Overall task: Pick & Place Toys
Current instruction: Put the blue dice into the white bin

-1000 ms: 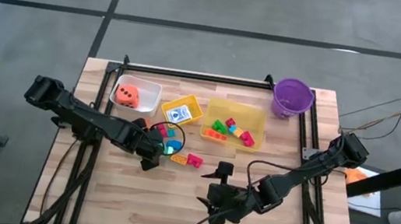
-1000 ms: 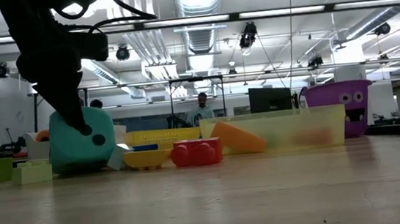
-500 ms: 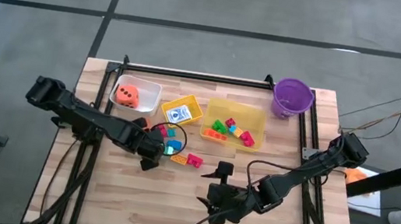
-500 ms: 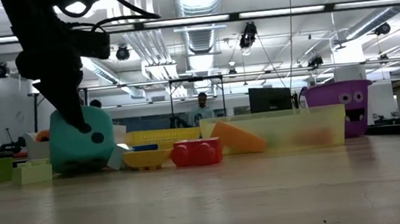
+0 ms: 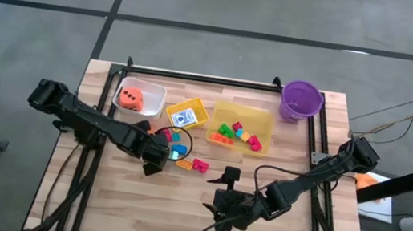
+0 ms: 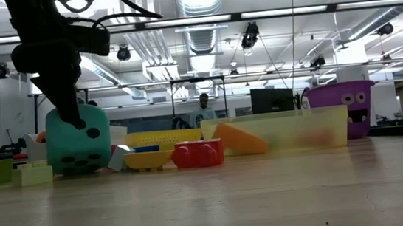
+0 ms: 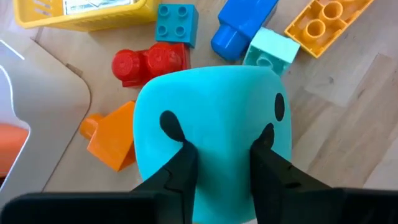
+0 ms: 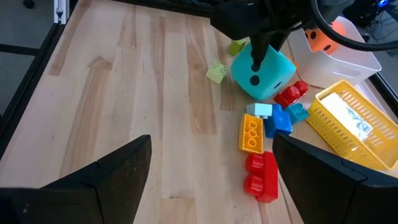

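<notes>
The wooden tabletop (image 5: 128,210) lies open across its whole near half, bare boards with nothing on them, while everything crowds the far half: a yellow bin (image 5: 262,122) of small bricks, a clear bin (image 5: 151,92) holding the orange die (image 5: 133,99), a smaller yellow basket (image 5: 199,108) with the blue-white card box (image 5: 184,116), and the purple bucket (image 5: 301,100) at the far right corner, close to the edge. From above, the left gripper (image 5: 159,156) covers its catch almost completely; the left wrist view shows it plainly, two dark fingers (image 7: 181,163) pinched onto the top face of the teal die (image 7: 214,121), pressing into it. The low view adds what neither shows: the teal die (image 6: 79,147) now sits tilted, with its lower dots facing out, where half a second ago it sat square on the boards. The right gripper (image 5: 220,192) waits over the open middle of the tabletop, fingers spread wide with nothing between them, unchanged from a second ago. Its wrist view takes in the loose bricks just beside the die: a red double brick (image 8: 261,175), an orange brick (image 8: 252,134), a blue one (image 8: 278,122), and two pale green ones (image 8: 217,71) lying apart toward the left side. A person (image 6: 202,111) stands far back in the room.
</notes>
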